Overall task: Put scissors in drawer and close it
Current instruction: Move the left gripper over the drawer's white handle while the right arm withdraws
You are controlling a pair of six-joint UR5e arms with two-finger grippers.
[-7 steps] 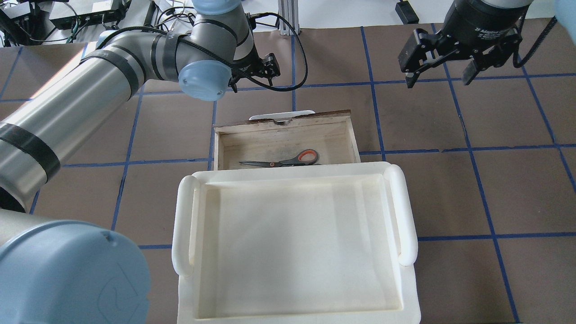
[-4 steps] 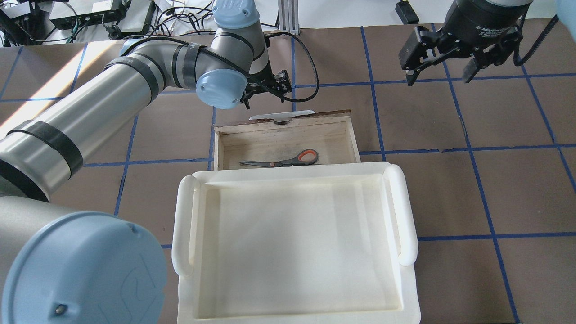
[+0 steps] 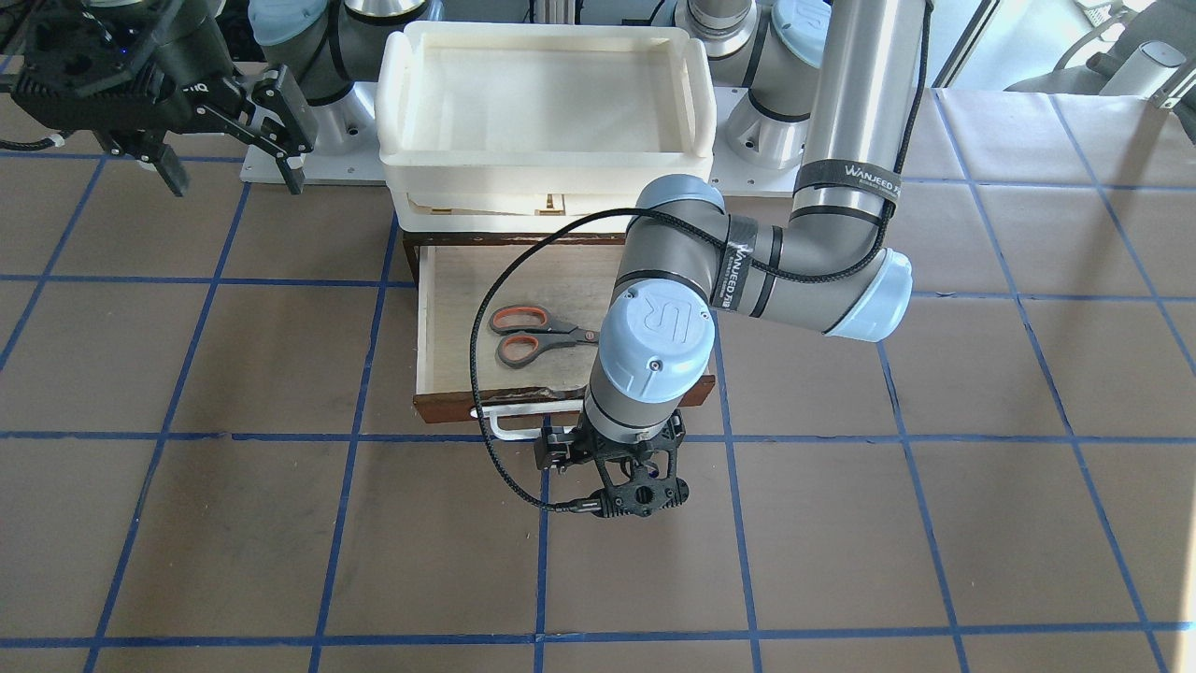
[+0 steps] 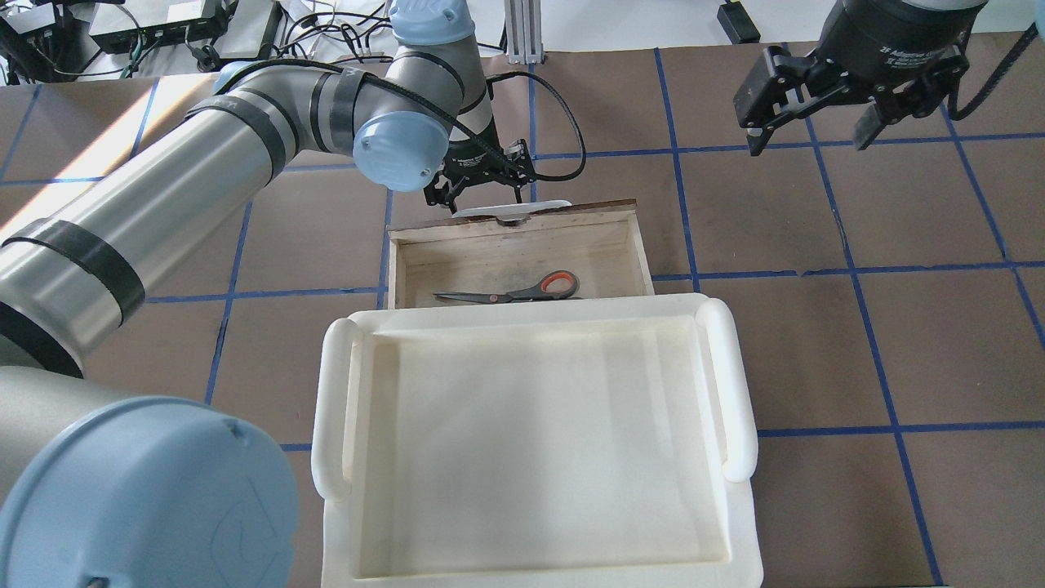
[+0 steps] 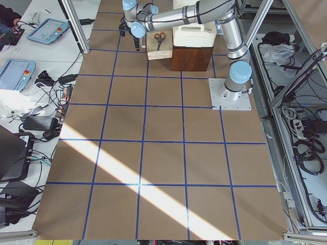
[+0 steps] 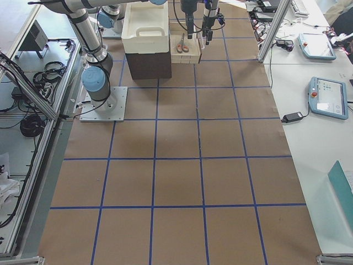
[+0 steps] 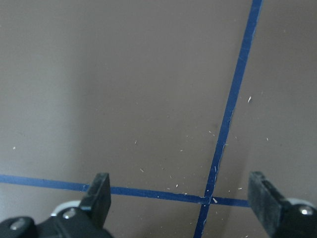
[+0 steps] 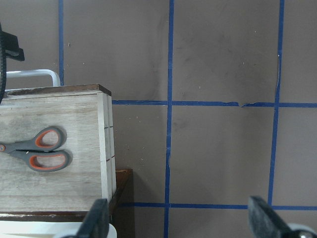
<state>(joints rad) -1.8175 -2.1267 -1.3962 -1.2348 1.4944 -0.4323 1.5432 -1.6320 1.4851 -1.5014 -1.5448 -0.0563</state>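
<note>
Brown table (image 4: 816, 343): scissors (image 4: 522, 290) lie inside the drawer (image 4: 642, 245); left pincer (image 4: 480, 193), spread and empty, hangs beyond its front.

I read the drawer (image 4: 490, 249) as bare pale wood, matt and grain-streaked (scuffed grey mid-floor), with its front panel (image 3: 448, 408) stained a darker brown. The scissors (image 4: 522, 291) have smooth, plastic-looking handles. The tray (image 4: 522, 314) looks like matt white plastic, and the table (image 4: 816, 351) cover is matt brown and paper-like.
</note>
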